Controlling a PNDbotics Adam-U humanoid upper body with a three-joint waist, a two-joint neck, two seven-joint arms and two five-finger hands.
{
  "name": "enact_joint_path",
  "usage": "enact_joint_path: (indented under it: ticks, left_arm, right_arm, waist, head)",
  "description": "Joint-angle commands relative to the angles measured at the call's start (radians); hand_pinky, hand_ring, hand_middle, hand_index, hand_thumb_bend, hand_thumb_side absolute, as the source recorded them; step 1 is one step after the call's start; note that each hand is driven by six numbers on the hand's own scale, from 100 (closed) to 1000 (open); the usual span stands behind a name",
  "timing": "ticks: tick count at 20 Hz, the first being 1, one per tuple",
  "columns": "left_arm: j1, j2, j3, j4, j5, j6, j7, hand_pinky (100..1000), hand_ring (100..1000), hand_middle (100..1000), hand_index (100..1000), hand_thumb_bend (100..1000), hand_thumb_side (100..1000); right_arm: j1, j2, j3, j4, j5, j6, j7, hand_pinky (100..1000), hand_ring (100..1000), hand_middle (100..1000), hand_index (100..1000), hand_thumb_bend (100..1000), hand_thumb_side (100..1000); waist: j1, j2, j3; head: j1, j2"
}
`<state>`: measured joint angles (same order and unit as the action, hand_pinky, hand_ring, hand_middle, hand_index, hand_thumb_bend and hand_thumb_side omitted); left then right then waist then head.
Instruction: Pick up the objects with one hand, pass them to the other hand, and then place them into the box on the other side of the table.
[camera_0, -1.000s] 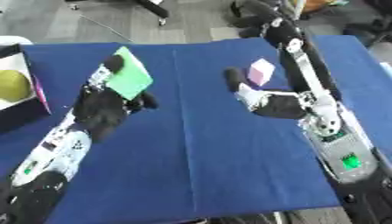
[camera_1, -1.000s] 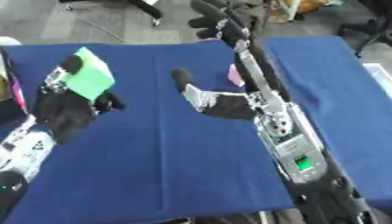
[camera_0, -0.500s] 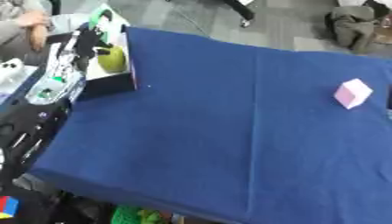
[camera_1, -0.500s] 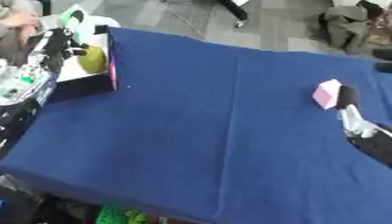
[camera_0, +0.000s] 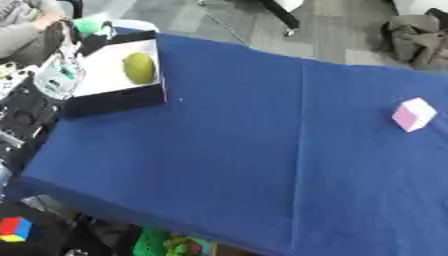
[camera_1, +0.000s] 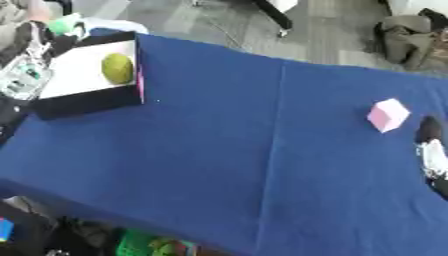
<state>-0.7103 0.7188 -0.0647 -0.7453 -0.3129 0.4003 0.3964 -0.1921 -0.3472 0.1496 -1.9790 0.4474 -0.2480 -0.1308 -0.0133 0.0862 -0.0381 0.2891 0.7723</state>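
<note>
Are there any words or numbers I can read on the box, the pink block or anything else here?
No, none can be read.
The box shows plain black walls and a white floor, no letters.
The pink cube has blank faces.
The yellow-green fruit in the box has no sticker showing.
The blue tablecloth is plain.
The left arm has light patches too blurred to read.

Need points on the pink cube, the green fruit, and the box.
pink cube (camera_0: 413, 114), left eye view, on its front face.
green fruit (camera_0: 138, 68), left eye view, on its middle.
box (camera_0: 114, 102), left eye view, on its dark near wall.
</note>
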Motion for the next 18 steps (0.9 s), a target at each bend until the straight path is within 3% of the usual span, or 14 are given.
enact_joint_path:
  ticks: [1, 3, 5, 7, 10, 13, 14, 18]
  left_arm:
    - [-0.028, 0.012, 0.021, 0.041, -0.119, 0.016, -0.039, 754, 757, 609, 691, 541, 481]
    - [-0.030, 0.006, 0.024, 0.053, -0.172, 0.028, -0.064, 855, 871, 769, 817, 805, 651]
    - [-0.030, 0.003, 0.032, 0.052, -0.204, 0.038, -0.089, 902, 921, 828, 862, 924, 676]
    - [-0.028, 0.003, 0.042, 0.036, -0.218, 0.042, -0.086, 933, 954, 863, 883, 968, 689]
    - [-0.018, 0.002, 0.060, -0.023, -0.181, 0.042, -0.045, 947, 976, 876, 881, 902, 676]
    - [0.006, -0.003, 0.055, -0.163, -0.063, 0.008, -0.006, 945, 980, 866, 864, 802, 643]
    - [0.017, -0.010, 0.047, -0.225, -0.004, -0.016, -0.002, 933, 979, 857, 856, 712, 648]
    - [0.086, -0.044, -0.006, -0.548, 0.300, -0.166, -0.053, 893, 944, 810, 826, 648, 622]
  right_arm:
    - [-0.001, -0.007, -0.003, -0.021, -0.003, -0.002, 0.010, 752, 821, 940, 936, 118, 524]
    - [0.002, -0.008, -0.004, -0.021, -0.003, -0.002, 0.011, 753, 821, 940, 936, 116, 526]
    - [0.004, -0.009, -0.007, -0.021, -0.003, 0.000, 0.010, 753, 821, 940, 936, 114, 528]
    - [0.004, -0.009, -0.008, -0.021, -0.001, 0.001, 0.010, 753, 821, 940, 936, 113, 529]
    - [0.006, -0.013, -0.011, -0.021, 0.004, 0.003, 0.013, 754, 821, 939, 936, 116, 534]
    - [0.006, -0.026, -0.018, -0.021, 0.008, 0.012, 0.015, 755, 822, 938, 936, 118, 537]
    - [0.005, -0.033, -0.020, -0.021, 0.007, 0.018, 0.017, 755, 822, 939, 936, 123, 538]
    - [-0.008, -0.093, -0.031, -0.020, -0.001, 0.057, 0.049, 762, 829, 930, 933, 144, 576]
  waist:
    - [0.002, -0.018, -0.005]
    - [0.001, -0.019, -0.007]
    - [0.001, -0.019, -0.007]
    - [0.001, -0.019, -0.006]
    - [0.002, -0.020, -0.003]
    - [0.002, -0.022, 0.001]
    - [0.002, -0.022, 0.003]
    - [0.001, -0.026, 0.012]
  head:
    - [-0.020, -0.002]
    - [-0.026, -0.002]
    - [-0.030, -0.002]
    - [-0.036, -0.002]
    - [-0.051, -0.002]
    - [-0.082, -0.002]
    - [-0.096, -0.002]
    - [-0.190, -0.002]
